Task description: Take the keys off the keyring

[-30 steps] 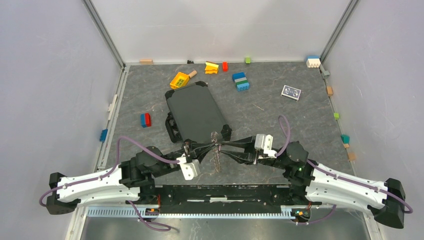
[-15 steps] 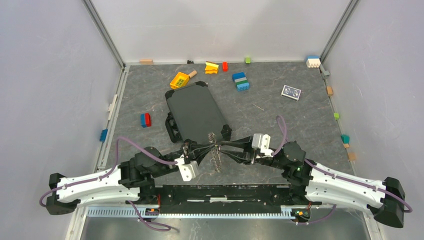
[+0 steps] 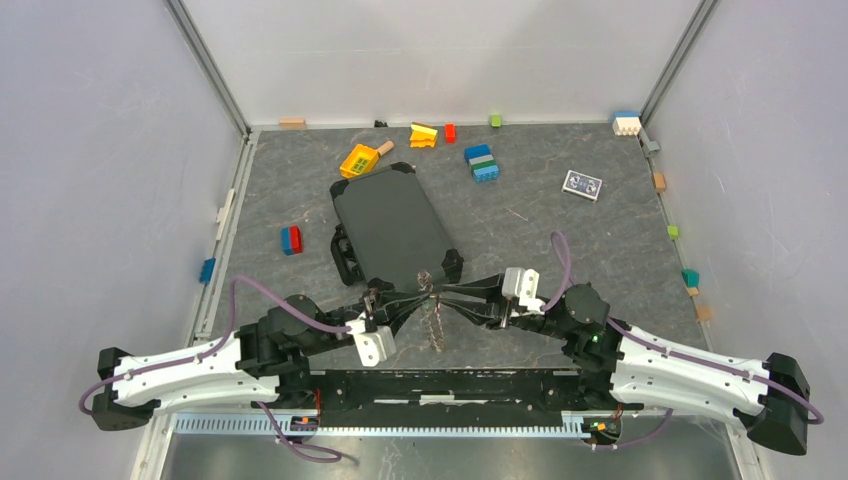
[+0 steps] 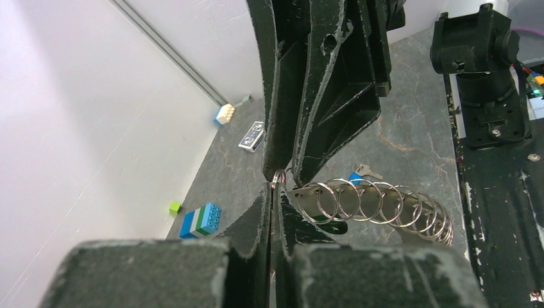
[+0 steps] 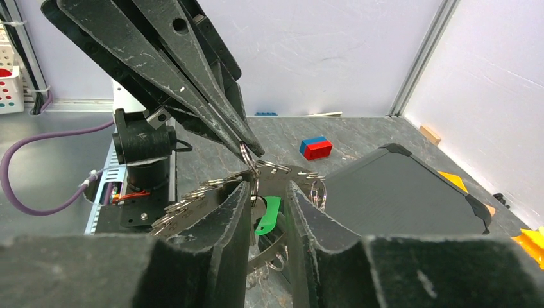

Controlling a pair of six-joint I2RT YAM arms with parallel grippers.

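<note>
My two grippers meet tip to tip just in front of the black case. The keyring (image 3: 434,325) hangs below them as a metal band crowded with small rings and keys. My left gripper (image 3: 425,293) is shut on one small ring of it, seen close up in the left wrist view (image 4: 274,187). My right gripper (image 3: 441,292) has its jaws a little apart, straddling the band (image 5: 192,199), with the green tag (image 5: 269,215) in the gap. A blue-headed key (image 4: 355,174) hangs on the keyring beyond the band.
A black case (image 3: 390,225) lies just behind the grippers. Toy bricks sit around it: a red-blue one (image 3: 291,239) at the left, a yellow one (image 3: 358,160) and a blue-green stack (image 3: 482,163) behind. A small card (image 3: 582,184) lies at the back right.
Both grippers stay joined at the keyring. The right wrist has shifted slightly left, and the hanging keys have swung a little.
</note>
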